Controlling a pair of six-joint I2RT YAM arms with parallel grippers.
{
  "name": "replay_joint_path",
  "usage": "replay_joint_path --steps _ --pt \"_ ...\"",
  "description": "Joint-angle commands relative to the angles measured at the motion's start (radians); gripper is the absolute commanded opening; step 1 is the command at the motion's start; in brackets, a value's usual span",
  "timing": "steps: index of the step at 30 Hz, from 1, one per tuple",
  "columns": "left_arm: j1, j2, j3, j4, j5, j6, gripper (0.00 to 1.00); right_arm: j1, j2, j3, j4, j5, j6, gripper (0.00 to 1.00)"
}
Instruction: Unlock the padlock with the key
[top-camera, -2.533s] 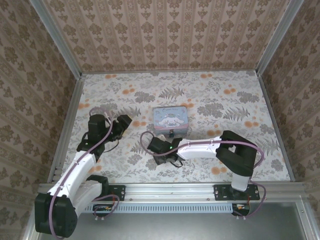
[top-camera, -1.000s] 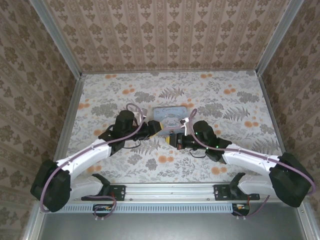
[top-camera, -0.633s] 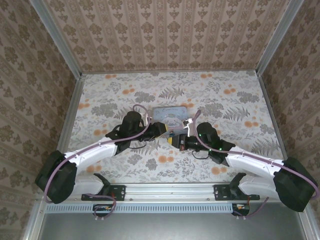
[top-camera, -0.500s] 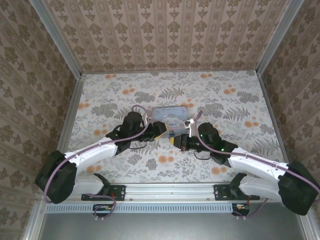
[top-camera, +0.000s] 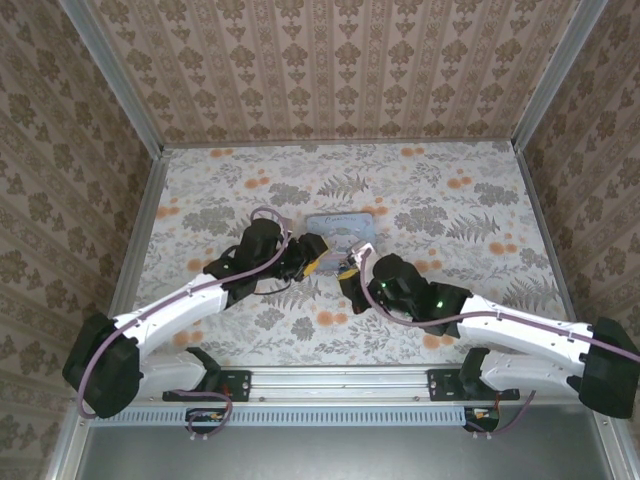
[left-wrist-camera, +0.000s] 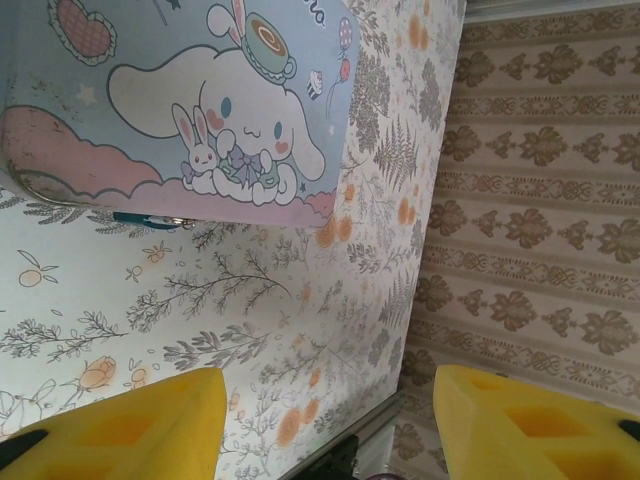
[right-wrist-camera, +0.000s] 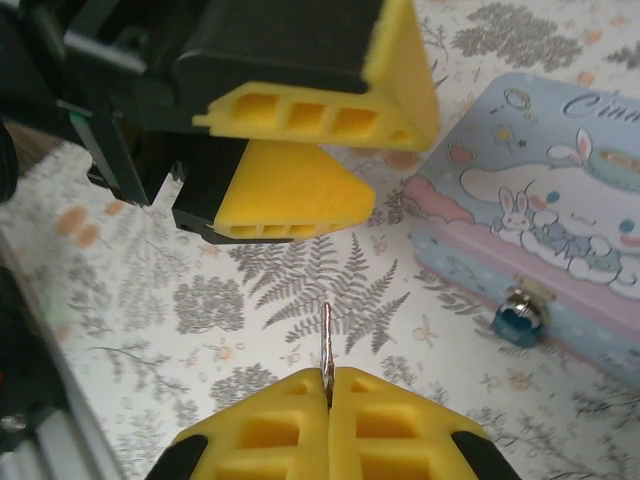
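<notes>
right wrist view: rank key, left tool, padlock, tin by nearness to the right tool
1. key, clamped in the right tool, pointing up
2. left tool, above, and padlock, to the right: too close to call
3. tin, behind the padlock, right

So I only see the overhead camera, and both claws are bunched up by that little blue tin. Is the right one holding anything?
Observer: Yes. Its wrist camera shows the right claw shut on a thin metal key, blade poking forward.
Visitor: Where's the lock?
Observer: The padlock hangs at the front edge of the tin, apart from the key.
Visitor: And the left claw?
Observer: The left claw is open, holding nothing.
</notes>
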Motion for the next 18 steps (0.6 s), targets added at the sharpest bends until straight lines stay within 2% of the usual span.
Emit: replay_joint_path --steps 1,14,18 --pt "-0.009 -0.018 0.029 -0.035 -0.015 -0.052 0.57 0.028 0.033 0.049 -0.041 0.163 -0.126 0.0" --pt "-0.065 0.011 0.046 -0.024 -0.037 -0.077 0.49 0.09 0.162 0.133 -0.032 0.263 -0.194 0.0" --pt "-0.076 0.017 0.041 -0.018 -0.046 -0.081 0.42 0.098 0.181 0.15 -0.037 0.285 -0.199 0.0"
